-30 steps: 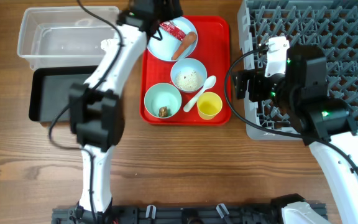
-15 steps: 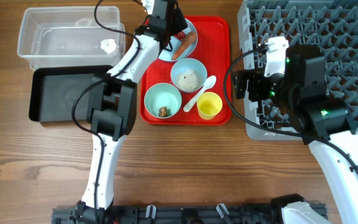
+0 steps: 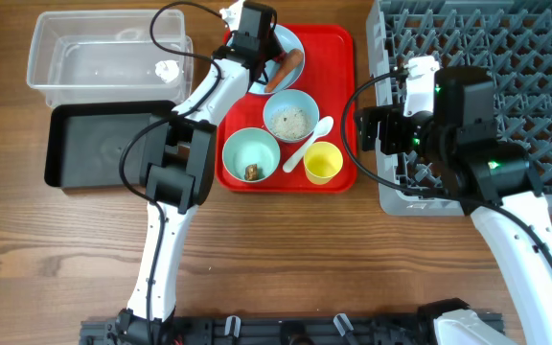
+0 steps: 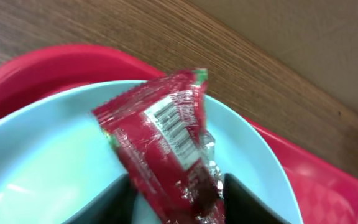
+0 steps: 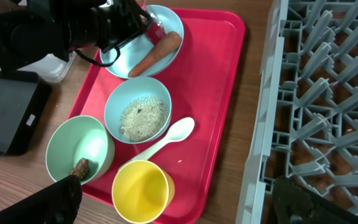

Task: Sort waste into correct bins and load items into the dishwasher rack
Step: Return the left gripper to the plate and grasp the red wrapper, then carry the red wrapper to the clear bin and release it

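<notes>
The red wrapper (image 4: 163, 134) is over the pale blue plate (image 4: 48, 162) at the far end of the red tray (image 5: 219, 93). Its lower end runs down between the two fingers of the left pincer (image 4: 178, 202). The fingers stand close on either side of it and seem to pinch it, though the contact itself lies at the very edge of the wrist view. An orange-brown carrot (image 5: 156, 53) lies on the same plate, just beside the wrapper.

Nearer on the tray are a blue bowl of pale grains (image 5: 137, 115), a white spoon (image 5: 166, 138) beside it, a yellow cup (image 5: 142, 190), and a mint bowl (image 5: 61, 146) with a brown scrap (image 5: 79, 167) inside.

The right pincer (image 3: 370, 129) hangs between the tray and the grey dishwasher rack (image 3: 506, 57), its fingers spread wide with nothing between them.

To the left of the tray, a clear bin (image 3: 103, 57) contains a crumpled white piece (image 3: 168, 69), and a black bin (image 3: 94, 144) sits on the table (image 3: 276, 259) next to it.
</notes>
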